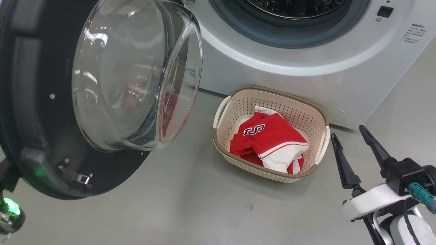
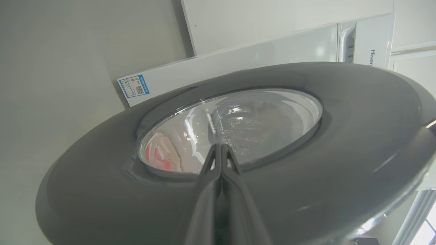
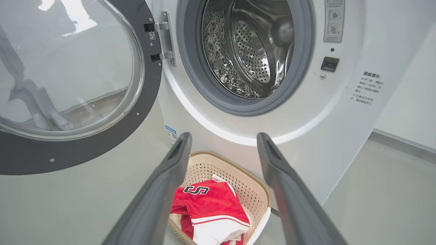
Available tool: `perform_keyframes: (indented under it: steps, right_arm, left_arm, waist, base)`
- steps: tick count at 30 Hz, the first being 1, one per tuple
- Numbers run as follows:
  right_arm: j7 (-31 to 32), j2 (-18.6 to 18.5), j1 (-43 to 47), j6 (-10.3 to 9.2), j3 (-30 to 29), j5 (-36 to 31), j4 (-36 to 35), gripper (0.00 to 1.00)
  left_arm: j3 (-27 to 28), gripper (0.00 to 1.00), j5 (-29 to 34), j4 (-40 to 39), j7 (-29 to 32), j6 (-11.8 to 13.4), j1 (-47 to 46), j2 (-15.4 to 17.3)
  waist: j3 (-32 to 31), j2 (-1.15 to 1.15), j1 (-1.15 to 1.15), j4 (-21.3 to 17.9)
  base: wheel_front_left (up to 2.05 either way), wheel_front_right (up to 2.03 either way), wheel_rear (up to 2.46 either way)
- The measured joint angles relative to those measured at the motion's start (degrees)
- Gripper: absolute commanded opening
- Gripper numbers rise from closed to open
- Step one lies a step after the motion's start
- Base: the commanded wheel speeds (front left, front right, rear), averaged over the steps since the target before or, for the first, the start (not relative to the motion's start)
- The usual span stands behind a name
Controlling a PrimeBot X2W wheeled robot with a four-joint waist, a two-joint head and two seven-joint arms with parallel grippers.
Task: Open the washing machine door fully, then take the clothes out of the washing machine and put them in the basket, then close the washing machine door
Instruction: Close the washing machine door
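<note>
Red-and-white clothes point(image 1: 269, 139) are bunched in the basket point(image 1: 289, 107), "S" emblem facing up. Basket sits on the floor point(image 1: 170, 211), just in front of the washing machine point(image 1: 306, 68), below the drum opening and close to the front panel. Can't tell if it touches the panel. Washing machine door point(image 1: 30, 112) stands open, swung out on its hinge point(image 3: 163, 41) to the robot's left, inner side and bulging glass bowl facing the head camera. Drum point(image 3: 252, 51) shows bare perforated steel in the right wrist view, ringed by the grey gasket point(image 3: 190, 78). Left hand point(image 2: 221, 149): fingers pressed together, closed and empty, on the door's outer face side with tips at the lower edge of the glass. Contact with the door is unclear. Right hand point(image 1: 347, 132): fingers spread wide, empty, above the floor just right of the basket, pointing at the machine front. Blue sticker point(image 3: 171, 134) sits on the machine's lower front corner, beside the basket.
</note>
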Motion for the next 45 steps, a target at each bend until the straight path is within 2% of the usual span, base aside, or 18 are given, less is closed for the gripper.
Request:
perform_keyframes:
  steps: [8,14,27,35,45]
  right_arm:
    - [-0.7,1.0,0.0,-0.23,0.5,0.5,0.6,1.00]
    - [-1.5,1.6,-0.1,-0.40,0.7,0.7,0.9,1.00]
    - [-3.1,2.6,-1.3,-0.41,1.5,0.8,2.0,1.00]
    - [-4.5,3.9,-2.5,-0.40,2.1,0.9,3.0,1.00]
    - [-6.0,5.4,-3.4,-0.40,2.6,1.5,5.1,1.00]
  left_arm:
    - [0.0,0.00,0.0,-6.3,1.7,0.0,2.1,-2.2]
    - [-1.9,0.00,0.1,-10.8,3.5,0.0,4.8,-5.4]
    - [-4.9,0.00,1.1,-18.4,6.2,0.0,7.2,-8.3]
    - [-6.1,0.00,2.7,-21.5,7.2,0.0,7.6,-9.7]
    - [-7.8,0.00,5.0,-22.4,7.1,0.0,7.3,-10.7]
  waist:
    - [-0.4,0.00,0.00,-1.9]
    - [-0.2,0.00,0.00,-3.8]
    - [0.7,0.00,0.00,-8.3]
    - [1.0,0.00,0.00,-12.3]
    - [1.2,0.00,0.00,-19.3]
  base:
    - [0.00,0.00,0.00]
    - [0.00,0.00,0.00]
    - [0.00,0.00,0.00]
    - [0.00,0.00,0.00]
    - [0.00,0.00,0.00]
